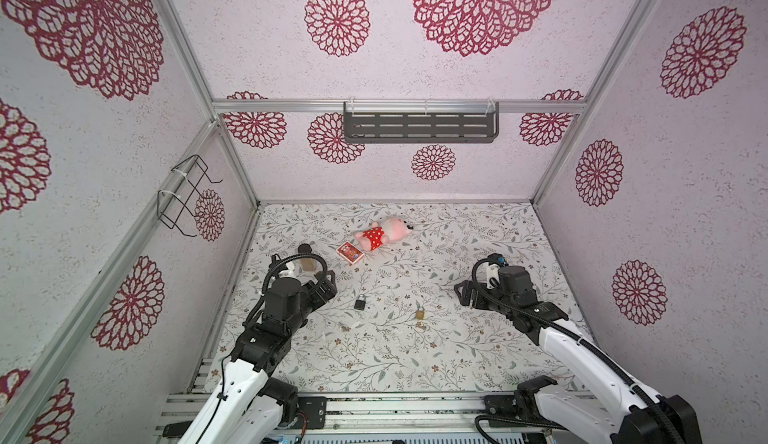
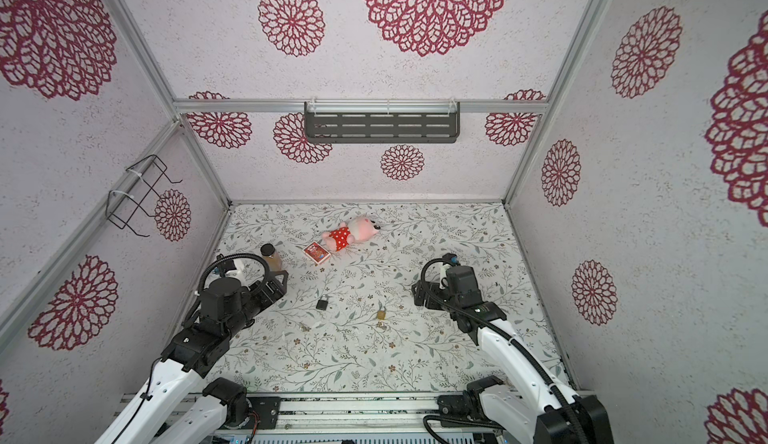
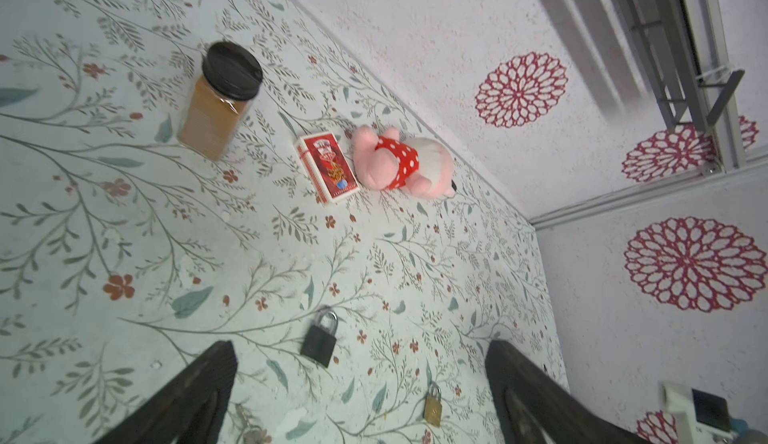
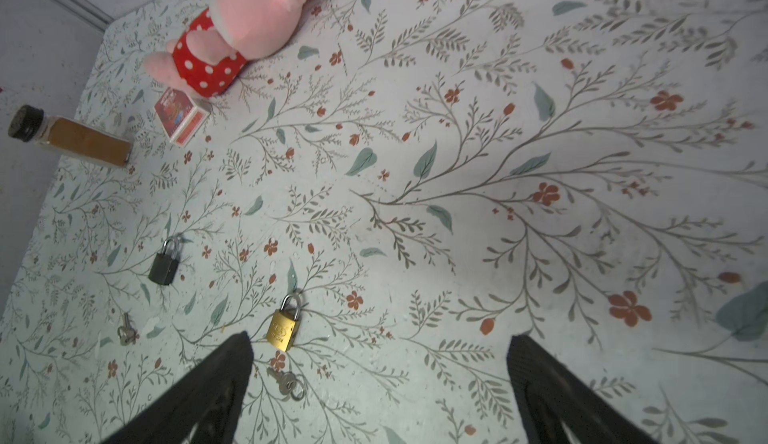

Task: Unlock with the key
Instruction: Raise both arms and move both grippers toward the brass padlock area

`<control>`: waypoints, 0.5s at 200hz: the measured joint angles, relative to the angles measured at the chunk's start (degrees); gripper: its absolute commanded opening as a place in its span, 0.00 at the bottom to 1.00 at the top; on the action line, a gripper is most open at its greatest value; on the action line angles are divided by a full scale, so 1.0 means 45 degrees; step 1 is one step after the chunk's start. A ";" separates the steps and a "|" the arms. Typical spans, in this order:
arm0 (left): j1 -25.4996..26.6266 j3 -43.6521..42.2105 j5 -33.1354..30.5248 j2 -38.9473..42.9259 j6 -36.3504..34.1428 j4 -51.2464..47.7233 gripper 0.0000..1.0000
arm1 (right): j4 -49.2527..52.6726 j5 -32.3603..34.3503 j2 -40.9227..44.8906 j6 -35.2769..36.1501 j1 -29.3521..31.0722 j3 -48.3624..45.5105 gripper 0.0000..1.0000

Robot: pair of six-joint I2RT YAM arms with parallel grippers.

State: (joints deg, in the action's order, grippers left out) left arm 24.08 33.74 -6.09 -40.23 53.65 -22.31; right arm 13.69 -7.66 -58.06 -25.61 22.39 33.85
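Pale walls (image 1: 382,180), crimson rosettes (image 1: 336,18); leafy-print floor (image 1: 374,363); grey slotted shelf (image 1: 419,128) rear; wire rack (image 1: 185,199) left wall.

Brass padlock (image 4: 284,325), black padlock (image 4: 165,265) flat, shackles closed; key (image 4: 286,381) beside brass.

The right end effector (image 4: 380,342) hangs over the flower-printed surface (image 4: 498,172) with its two dark fingers (image 4: 232,363) spread wide. A brass padlock (image 4: 284,325) lies flat just beside one fingertip, and a ringed key (image 4: 286,381) lies close below the lock's body. A black padlock (image 4: 165,261) lies apart from it, with a second key (image 4: 124,330) nearby. Toward the surface's far corner a pink plush toy (image 4: 232,26) in a red dotted dress lies beside a red card box (image 4: 180,116); a brown-filled jar (image 4: 70,136) with a black lid sits near the edge.
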 measured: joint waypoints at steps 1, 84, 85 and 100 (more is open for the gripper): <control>0.0117 -0.0005 -0.0034 -0.0015 0.0034 0.0005 0.97 | 0.0005 0.0000 -0.0015 0.0000 0.0029 0.0000 0.99; 0.4852 -0.0806 -0.2516 -0.1418 0.2618 0.0976 0.97 | -0.0321 0.0403 -0.1452 -0.0903 0.3993 -0.0015 0.94; 0.4881 -0.0811 -0.2540 -0.1433 0.2652 0.0991 0.97 | -0.0350 0.0413 -0.1472 -0.0928 0.4051 -0.0015 0.94; 0.5450 -0.0831 -0.2924 -0.1797 0.3138 0.1287 0.97 | -0.0622 0.0520 -0.1739 -0.1030 0.4556 -0.0063 0.91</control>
State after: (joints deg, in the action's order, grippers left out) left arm 48.60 30.00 -19.25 -48.31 67.77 -16.51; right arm 10.90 -5.32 -65.89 -30.24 42.89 33.56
